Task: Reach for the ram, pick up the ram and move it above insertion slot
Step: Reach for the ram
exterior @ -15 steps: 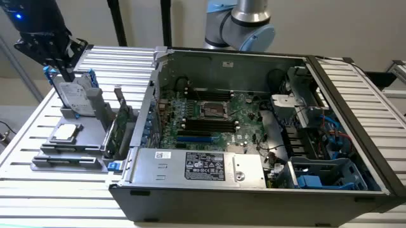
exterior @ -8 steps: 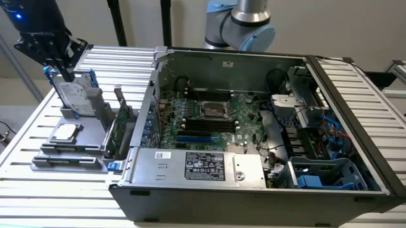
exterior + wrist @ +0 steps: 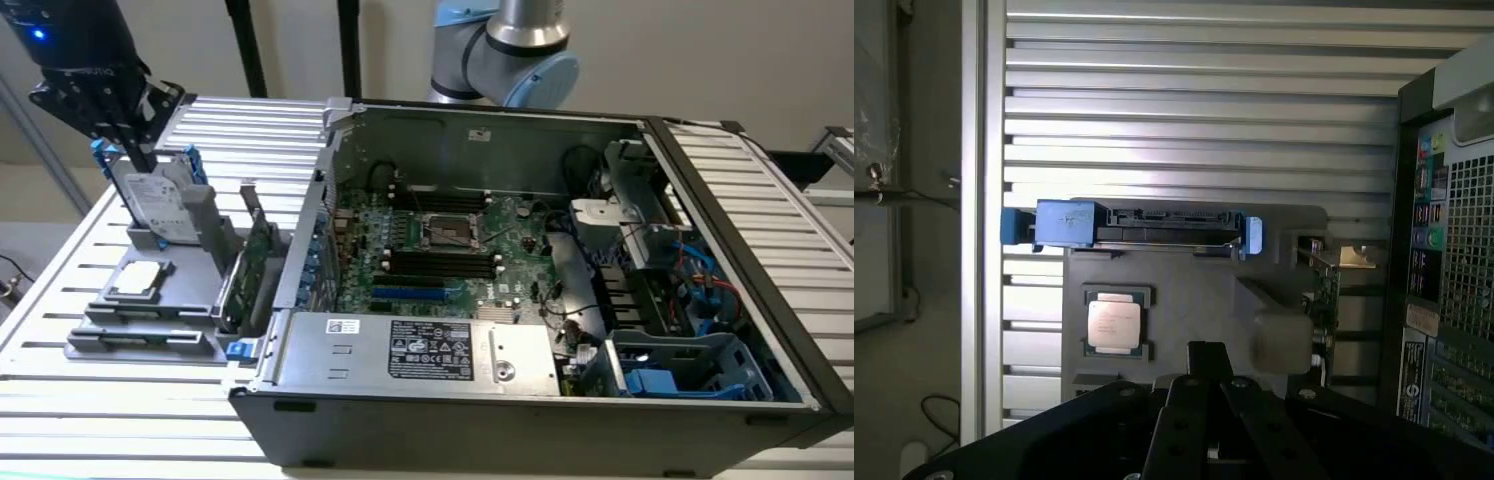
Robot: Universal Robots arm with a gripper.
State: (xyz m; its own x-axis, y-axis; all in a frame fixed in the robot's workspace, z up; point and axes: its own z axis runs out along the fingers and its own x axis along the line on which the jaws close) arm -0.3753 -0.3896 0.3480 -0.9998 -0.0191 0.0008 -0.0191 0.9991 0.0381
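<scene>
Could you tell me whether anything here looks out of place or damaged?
Nothing stands out. The hard drive, CPU and green card sit in the grey holder beside the open computer case.

Silver arm (image 3: pixel 514 30) with pale blue joint caps, black end effector (image 3: pixel 134 145), small blue light (image 3: pixel 40 35)

- Setting: a robotics laboratory cell set up for computer assembly.
- Work surface: a ribbed aluminium-profile table (image 3: pixel 754 190).
- Workpiece: a desktop computer case (image 3: pixel 534 435) lying open, with its motherboard (image 3: pixel 441 250) exposed.
- Parts staging: a grey fixture (image 3: pixel 147 318) seats a hard drive (image 3: pixel 154 205) upright and a CPU (image 3: pixel 140 282) flat.
- Equipment: an industrial robot arm (image 3: pixel 514 50) stands behind the case. Black stand poles (image 3: pixel 247 45) rise against a plain wall.
</scene>
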